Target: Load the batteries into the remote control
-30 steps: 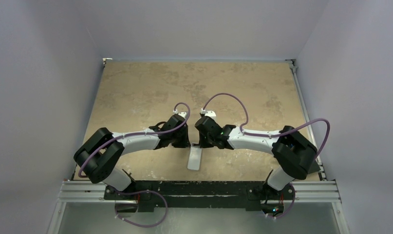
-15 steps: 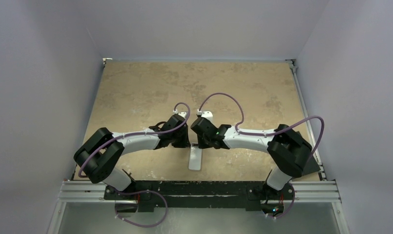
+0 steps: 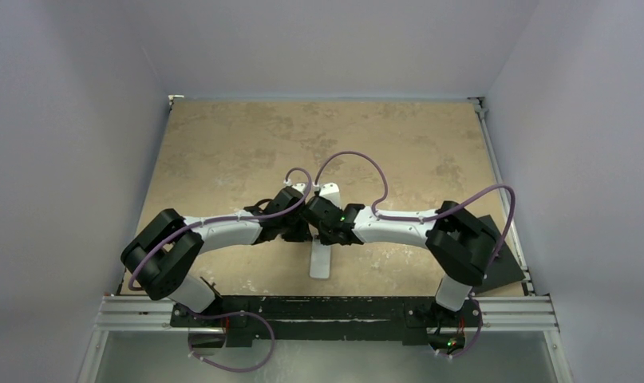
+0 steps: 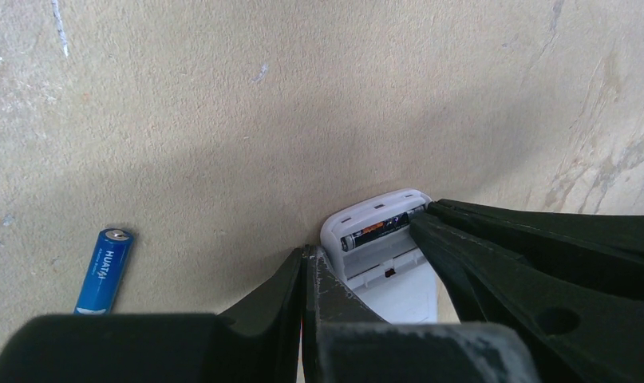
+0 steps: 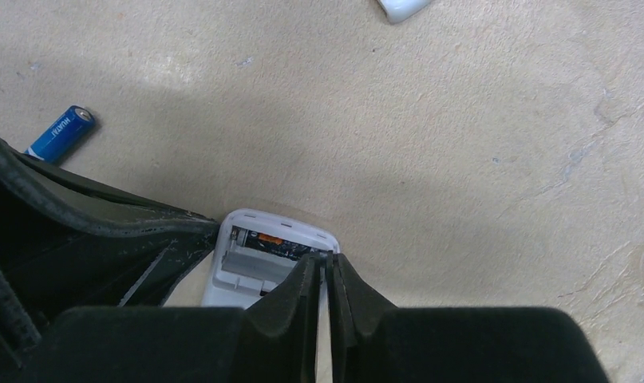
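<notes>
Right fingers [image 5: 328, 262] have turned a little, nearly clenched, tips at the dark battery [image 5: 262, 239] in the remote [image 5: 237, 279]. Left fingers [image 4: 309, 257] clenched, empty, against its edge.

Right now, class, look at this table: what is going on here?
Two robot arms meet over the remote, which lies back up with its battery bay open. The dark battery sits in the bay, and the right gripper, nearly closed, has its tips at that battery. The left gripper is shut, right beside the remote. The blue battery lies loose on the table, and the cover lies apart.
</notes>
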